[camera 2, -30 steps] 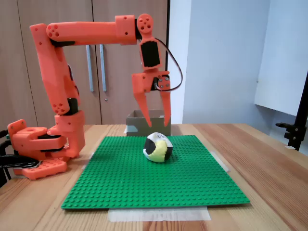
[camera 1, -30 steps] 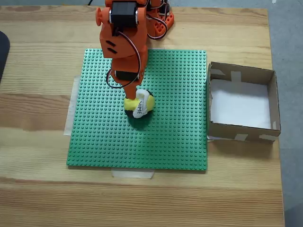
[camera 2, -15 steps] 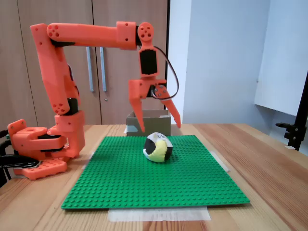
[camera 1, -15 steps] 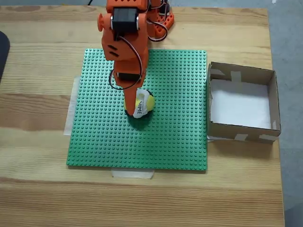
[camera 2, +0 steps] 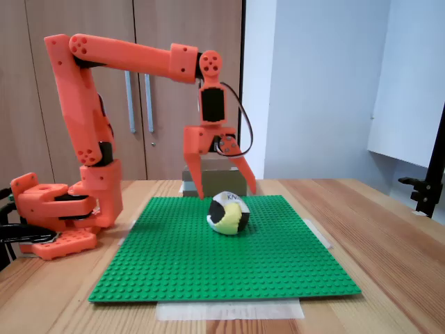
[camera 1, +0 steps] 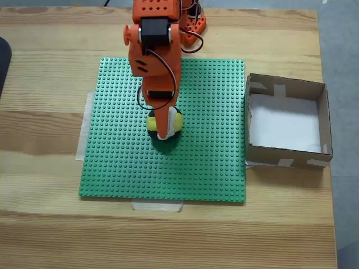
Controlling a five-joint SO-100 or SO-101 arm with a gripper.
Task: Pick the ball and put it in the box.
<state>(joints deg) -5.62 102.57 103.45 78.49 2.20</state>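
In a fixed view from above, the orange two-finger gripper (camera 1: 163, 133) hangs over the small yellow, black and white soft ball (camera 1: 164, 129), which lies near the middle of the green studded baseplate (camera 1: 196, 157) on the pale wooden table (camera 1: 45, 50), well apart from the shallow brown cardboard box (camera 1: 287, 121) with a white bottom that sits just beside the plate's right edge. In a fixed view from the side, the gripper (camera 2: 223, 194) has its jaws spread wide, wider than the ball (camera 2: 229, 213), with the fingertips to either side of the ball's upper half and gripping nothing; the ball rests on the baseplate (camera 2: 208, 271), and the box (camera 2: 215, 176) stands behind it.
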